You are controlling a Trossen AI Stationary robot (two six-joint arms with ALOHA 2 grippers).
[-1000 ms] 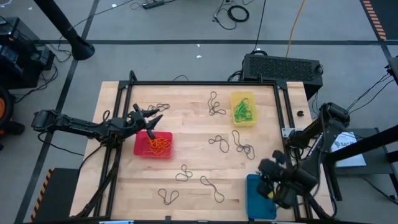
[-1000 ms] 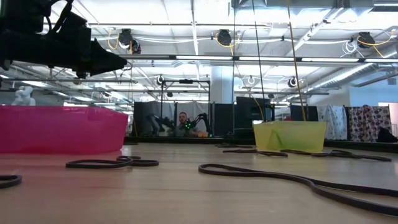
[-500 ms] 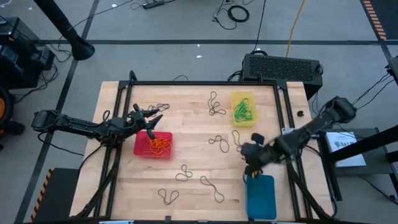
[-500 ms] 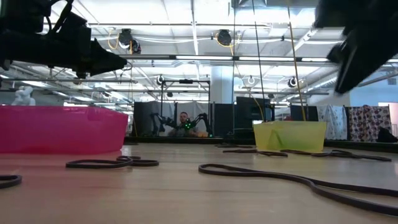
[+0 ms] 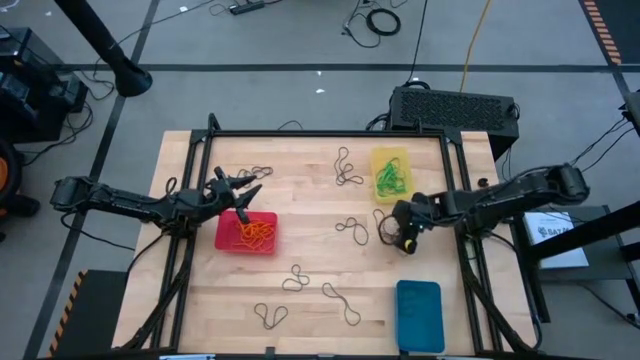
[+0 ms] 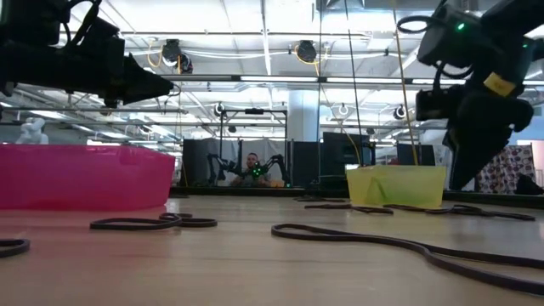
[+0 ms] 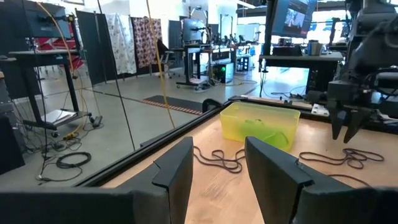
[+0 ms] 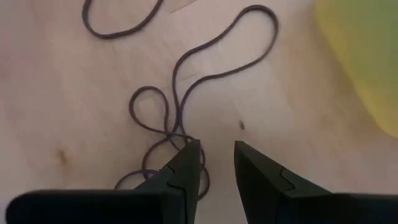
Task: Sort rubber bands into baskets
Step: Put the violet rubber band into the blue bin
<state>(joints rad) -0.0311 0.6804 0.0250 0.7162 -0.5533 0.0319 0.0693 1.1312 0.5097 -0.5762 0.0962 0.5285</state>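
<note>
Dark rubber bands were seen tangled on the wood directly beneath the right gripper, whose fingers were parted and empty, their long loop stretching ahead toward the yellow basket.

Grey floor strewn with cables; ceiling strip lights shine overhead.

- A robotics lab or industrial workshop hall is indicated.
- A wooden worktable is framed by black metal rails and set on a grey concrete floor.
- Loose cables are seen strewn on the floor.
- Exposed ceiling beams and strip lights are shown overhead.
- Further workbenches with monitors and curtain partitions are visible beyond.
</note>
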